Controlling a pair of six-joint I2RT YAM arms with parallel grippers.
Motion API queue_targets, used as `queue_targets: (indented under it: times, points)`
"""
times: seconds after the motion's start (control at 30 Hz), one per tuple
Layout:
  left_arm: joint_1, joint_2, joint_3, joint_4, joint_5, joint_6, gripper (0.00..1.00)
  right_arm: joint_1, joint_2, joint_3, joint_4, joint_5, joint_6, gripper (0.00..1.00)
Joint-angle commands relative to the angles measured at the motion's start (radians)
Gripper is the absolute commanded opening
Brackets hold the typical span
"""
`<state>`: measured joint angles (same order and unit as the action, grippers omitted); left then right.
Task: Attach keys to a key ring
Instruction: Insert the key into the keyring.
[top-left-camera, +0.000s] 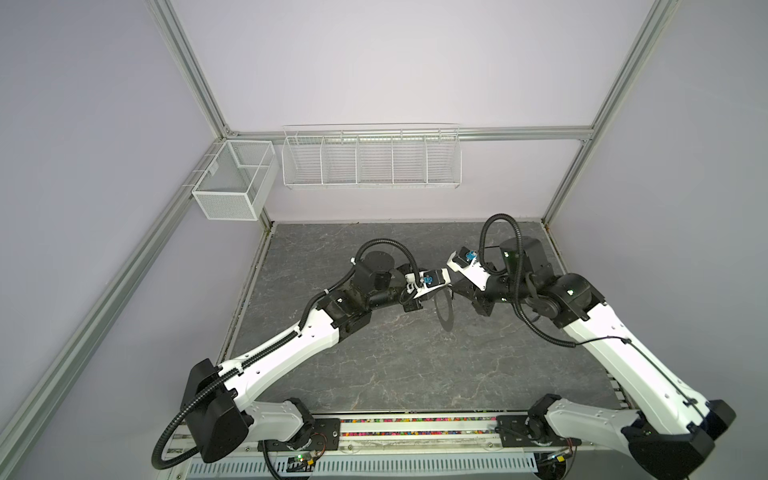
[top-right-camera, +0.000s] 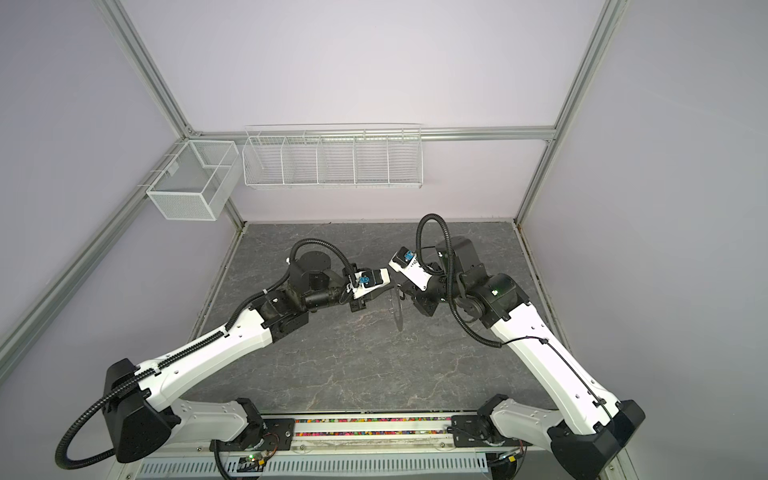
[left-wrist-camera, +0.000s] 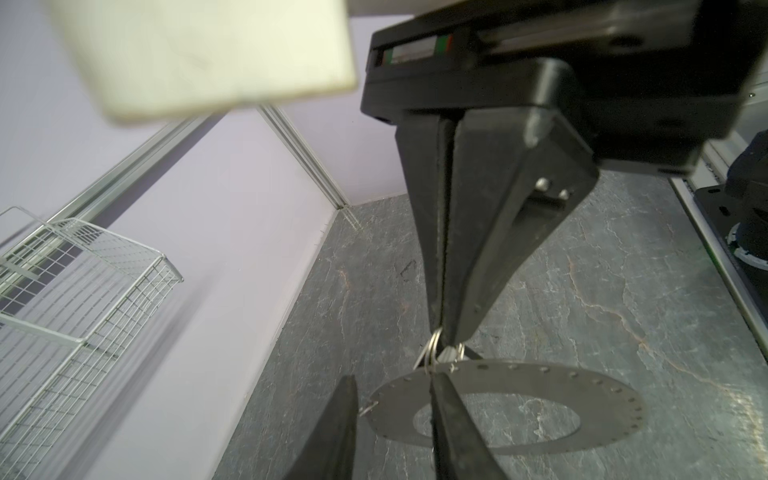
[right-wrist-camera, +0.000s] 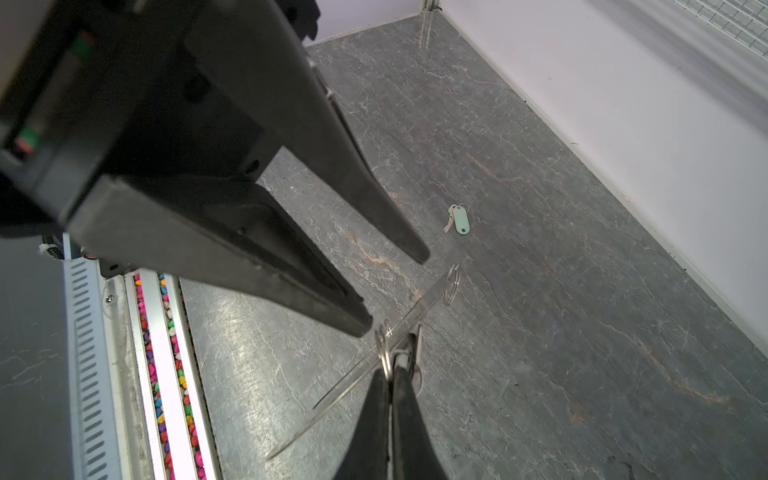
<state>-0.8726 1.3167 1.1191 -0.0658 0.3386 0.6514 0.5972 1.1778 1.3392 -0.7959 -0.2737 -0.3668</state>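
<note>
Left gripper (left-wrist-camera: 392, 380) beside key ring (left-wrist-camera: 611, 409), green-tagged key (right-wrist-camera: 459, 219) beyond

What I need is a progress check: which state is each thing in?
Ring: held up, on edge.
Right hand: shut on the ring's rim.
Left hand: open, by the ring.
Key: lying loose on the table, not on the ring.

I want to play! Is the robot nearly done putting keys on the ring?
Not yet. Done: the key ring is lifted, wire loops on its rim. In hand: the right gripper pinches it; the left gripper is open near it. Left: the green-tagged key lies loose on the table.
</note>
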Motion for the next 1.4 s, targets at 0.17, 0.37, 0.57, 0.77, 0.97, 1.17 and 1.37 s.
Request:
queue_targets:
  times: [0.17, 0.37, 0.57, 0.77, 0.97, 1.17, 1.37]
  points:
    - [-0.012, 0.024, 0.040, -0.067, -0.001, 0.071, 0.28, 0.028, 0.046, 0.049, -0.044, 0.027, -0.009, 0.07]
    - [-0.015, 0.042, 0.056, -0.102, 0.007, 0.086, 0.26, 0.042, 0.054, 0.057, -0.037, 0.034, -0.012, 0.07]
    - [-0.017, 0.058, 0.065, -0.125, -0.006, 0.099, 0.25, 0.051, 0.047, 0.052, -0.034, 0.057, -0.026, 0.07]
    - [-0.020, 0.071, 0.079, -0.148, -0.010, 0.108, 0.22, 0.067, 0.048, 0.046, -0.035, 0.069, -0.045, 0.07]
    - [-0.025, 0.075, 0.082, -0.152, -0.013, 0.111, 0.13, 0.082, 0.058, 0.047, -0.040, 0.083, -0.060, 0.07]
    - [-0.026, 0.079, 0.090, -0.155, -0.008, 0.114, 0.11, 0.095, 0.067, 0.053, -0.039, 0.085, -0.076, 0.07]
    - [-0.027, 0.086, 0.094, -0.163, 0.002, 0.117, 0.11, 0.106, 0.073, 0.052, -0.023, 0.092, -0.104, 0.07]
